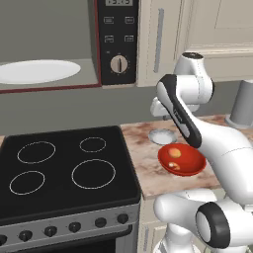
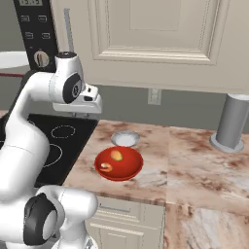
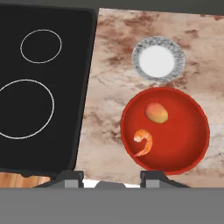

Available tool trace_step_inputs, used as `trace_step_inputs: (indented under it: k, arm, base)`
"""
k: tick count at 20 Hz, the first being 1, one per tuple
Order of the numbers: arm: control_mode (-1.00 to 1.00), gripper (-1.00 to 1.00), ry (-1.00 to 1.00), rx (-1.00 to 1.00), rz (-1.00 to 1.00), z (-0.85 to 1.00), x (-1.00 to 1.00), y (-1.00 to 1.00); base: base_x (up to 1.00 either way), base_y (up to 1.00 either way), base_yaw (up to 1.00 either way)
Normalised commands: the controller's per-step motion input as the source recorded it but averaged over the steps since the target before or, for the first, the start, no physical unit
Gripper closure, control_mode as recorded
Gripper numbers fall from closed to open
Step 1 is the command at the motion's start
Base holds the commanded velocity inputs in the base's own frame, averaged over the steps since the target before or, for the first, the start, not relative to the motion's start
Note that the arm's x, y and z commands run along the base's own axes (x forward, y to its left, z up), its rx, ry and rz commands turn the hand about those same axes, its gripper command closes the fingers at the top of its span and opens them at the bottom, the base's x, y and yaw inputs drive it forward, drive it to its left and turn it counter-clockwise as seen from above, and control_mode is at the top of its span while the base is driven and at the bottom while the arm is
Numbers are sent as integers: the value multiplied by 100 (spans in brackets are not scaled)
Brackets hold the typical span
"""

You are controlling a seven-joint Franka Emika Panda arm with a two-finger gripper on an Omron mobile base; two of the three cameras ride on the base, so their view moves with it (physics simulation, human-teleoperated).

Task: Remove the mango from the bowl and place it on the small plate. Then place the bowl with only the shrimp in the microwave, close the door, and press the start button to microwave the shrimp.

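On the marbled brown countertop [image 2: 194, 170], nearest to us, the red bowl [image 2: 127, 171] is sitting close to the front edge, just beside the black cooktop [image 1: 64, 168]. We are seeing two things lying apart inside it: the orange-yellow mango [image 3: 156, 112] toward the far side and the curled pale shrimp [image 3: 143, 141] toward the near side. Just behind the bowl, the small plate [image 3: 158, 60] is resting on the counter, its rim almost meeting the bowl's rim; we cannot tell whether the two are touching.

Above the counter, between the cooktop and the bowl, we are holding the gripper [image 3: 111, 177] well clear of everything. In the hand view its two dark fingertips [image 3: 70, 177] are showing at the bottom with a moderate gap between them, partly spread and with nothing between them. They are touching neither the bowl nor the counter. The bowl is lying ahead and to one side of the fingers in that view, not directly under them.

Farther back, a grey cylinder [image 2: 232, 121] is standing on the counter by the wall, well apart from the bowl, and cream cabinet doors [image 2: 160, 39] are hanging over the counter. Above the cooktop, the microwave [image 1: 116, 39] is standing with its cavity exposed, a large white disc plate [image 1: 37, 71] lying inside and the round beige dial [image 1: 119, 64] showing on the black control panel.
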Motion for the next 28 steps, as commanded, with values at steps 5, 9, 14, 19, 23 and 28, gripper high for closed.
trace_step_inputs:
  k: [5,9,14,19,23,28]
  arm:
    - [-100,-100,-1,7,-2,-29,-20,-24]
    - [-100,-100,0,15,-4,-98,-16,-86]
    - [-100,-100,1,8,-2,-97,0,-95]
    - [-100,-100,3,0,0,-50,19,-21]
    - [-100,-100,0,0,5,-46,33,0]
    - [-100,-100,2,0,1,-11,29,1]
  base:
    - [0,0,0]
    - [0,0,0]
    - [0,0,0]
    - [0,0,0]
    - [0,0,0]
    - [0,0,0]
